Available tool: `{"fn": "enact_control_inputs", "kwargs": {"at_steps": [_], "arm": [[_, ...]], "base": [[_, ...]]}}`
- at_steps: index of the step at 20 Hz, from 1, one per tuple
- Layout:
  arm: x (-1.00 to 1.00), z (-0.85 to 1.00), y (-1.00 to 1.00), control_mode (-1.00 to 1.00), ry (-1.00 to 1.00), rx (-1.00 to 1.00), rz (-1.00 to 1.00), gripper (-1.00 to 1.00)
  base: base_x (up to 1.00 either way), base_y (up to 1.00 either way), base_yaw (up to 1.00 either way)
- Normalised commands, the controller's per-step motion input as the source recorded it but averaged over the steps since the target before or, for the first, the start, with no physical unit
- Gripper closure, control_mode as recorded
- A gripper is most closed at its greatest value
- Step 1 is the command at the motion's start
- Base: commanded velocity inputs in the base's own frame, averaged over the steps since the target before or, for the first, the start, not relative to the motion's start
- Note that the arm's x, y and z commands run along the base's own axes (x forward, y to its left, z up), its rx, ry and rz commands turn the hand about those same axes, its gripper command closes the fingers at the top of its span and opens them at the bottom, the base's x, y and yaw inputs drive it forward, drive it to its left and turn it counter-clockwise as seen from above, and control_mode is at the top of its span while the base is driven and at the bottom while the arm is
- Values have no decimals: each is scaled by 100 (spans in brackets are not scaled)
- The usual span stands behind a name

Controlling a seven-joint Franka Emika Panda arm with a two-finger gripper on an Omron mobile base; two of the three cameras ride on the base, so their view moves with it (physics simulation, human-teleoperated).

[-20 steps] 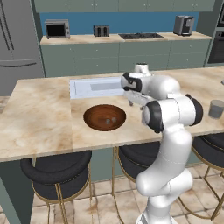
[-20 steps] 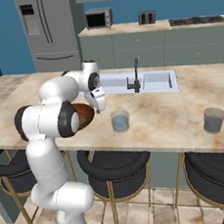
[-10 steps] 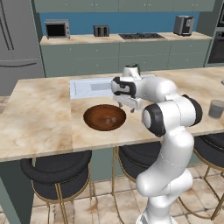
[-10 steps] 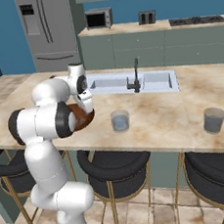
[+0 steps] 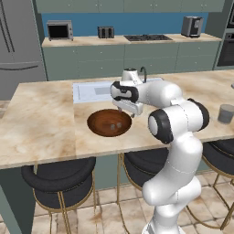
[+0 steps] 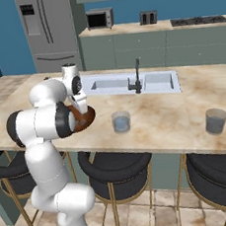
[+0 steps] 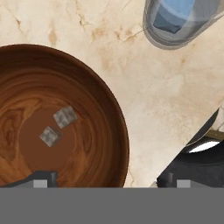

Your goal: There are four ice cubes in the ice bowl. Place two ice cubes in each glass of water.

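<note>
The ice bowl (image 7: 114,114) is brown and wooden-looking, and two small grey ice cubes (image 7: 65,117) (image 7: 50,136) lie on its dark floor. My gripper (image 7: 111,181) hangs open over the bowl's right rim with nothing between its fingers. One glass of water (image 7: 183,19) stands just past the bowl, and a bluish block shows inside it. In the left base view the gripper (image 5: 126,112) sits above the right edge of the bowl (image 5: 98,123). In the right base view my arm partly hides the bowl (image 6: 88,119); the near glass (image 6: 121,121) and the far glass (image 6: 215,120) stand to its right.
A sink (image 5: 96,91) with a dark faucet (image 6: 137,75) is set into the counter behind the bowl. The second glass (image 5: 225,113) stands at the counter's right end. Stools (image 5: 57,176) sit below the front edge.
My arm has swung left, away from the near glass and over the bowl's right rim. The jaws have stayed open.
</note>
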Motion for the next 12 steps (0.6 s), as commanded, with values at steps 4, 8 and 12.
{"fn": "enact_control_inputs", "kwargs": {"at_steps": [4,8,12], "arm": [[0,0,0,-100,0,0,0,-100],[0,0,0,-100,0,0,0,-100],[0,-3,0,-100,-2,0,0,-100]], "base": [[0,0,0],[0,0,0],[0,0,0]]}}
